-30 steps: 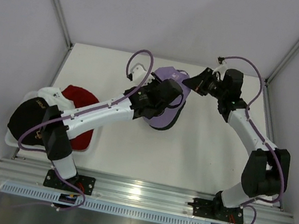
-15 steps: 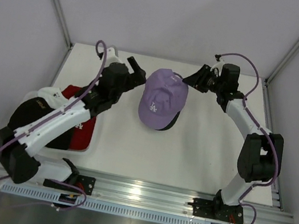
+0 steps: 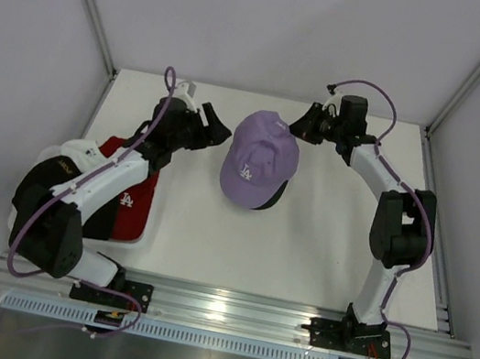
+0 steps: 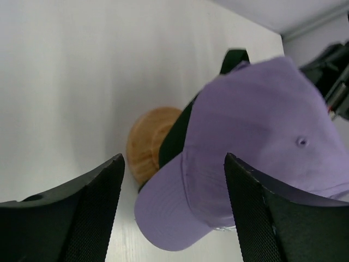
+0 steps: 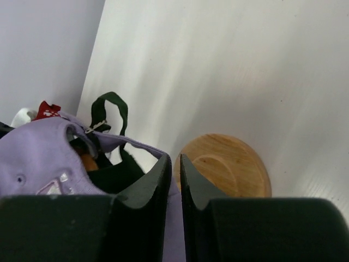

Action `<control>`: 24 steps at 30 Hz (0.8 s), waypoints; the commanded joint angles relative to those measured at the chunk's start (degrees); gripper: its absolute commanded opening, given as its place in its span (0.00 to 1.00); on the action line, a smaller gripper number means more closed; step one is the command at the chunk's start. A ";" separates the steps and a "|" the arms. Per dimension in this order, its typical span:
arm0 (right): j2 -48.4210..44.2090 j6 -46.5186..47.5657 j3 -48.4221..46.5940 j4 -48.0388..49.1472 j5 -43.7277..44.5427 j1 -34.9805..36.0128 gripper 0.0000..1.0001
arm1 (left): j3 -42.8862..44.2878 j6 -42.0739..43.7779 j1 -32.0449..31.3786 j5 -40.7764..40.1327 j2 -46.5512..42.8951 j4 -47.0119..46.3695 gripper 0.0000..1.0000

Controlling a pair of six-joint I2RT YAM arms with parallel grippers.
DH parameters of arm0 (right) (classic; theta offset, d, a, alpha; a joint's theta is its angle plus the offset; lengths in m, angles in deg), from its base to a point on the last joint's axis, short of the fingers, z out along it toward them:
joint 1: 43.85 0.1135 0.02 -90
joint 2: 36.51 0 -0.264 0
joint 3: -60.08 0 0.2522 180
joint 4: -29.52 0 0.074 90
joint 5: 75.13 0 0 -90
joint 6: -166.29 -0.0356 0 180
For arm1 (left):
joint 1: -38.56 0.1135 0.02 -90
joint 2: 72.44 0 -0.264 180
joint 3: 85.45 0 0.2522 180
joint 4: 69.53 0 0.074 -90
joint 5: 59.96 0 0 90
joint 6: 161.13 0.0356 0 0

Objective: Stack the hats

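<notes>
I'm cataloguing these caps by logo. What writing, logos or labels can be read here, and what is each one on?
"LA": white logo on the front of the lavender cap.
"LA": white logo on the red cap.
Gold lettering on the black cap: too small to read.
Sticker on the rail by the left arm's base: too small to read.

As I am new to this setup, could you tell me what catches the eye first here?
A lavender cap sits mid-table atop a dark cap on a wooden stand. The left gripper hangs open to its left, and the right gripper, jaws nearly together, is at its far right edge. A red cap and a black cap lie in the white basket at the left.
</notes>
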 commanded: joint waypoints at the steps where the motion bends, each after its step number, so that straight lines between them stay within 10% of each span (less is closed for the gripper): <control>1: 2.92 3.55 -4.73 -4.64 0.92 0.37 0.17 | -2.45 -0.38 -0.20 12.35 2.72 -6.73 0.75; 24: 9.60 7.07 -12.91 -10.35 3.47 1.60 0.20 | -31.82 -0.12 -0.47 28.62 2.11 -45.47 0.89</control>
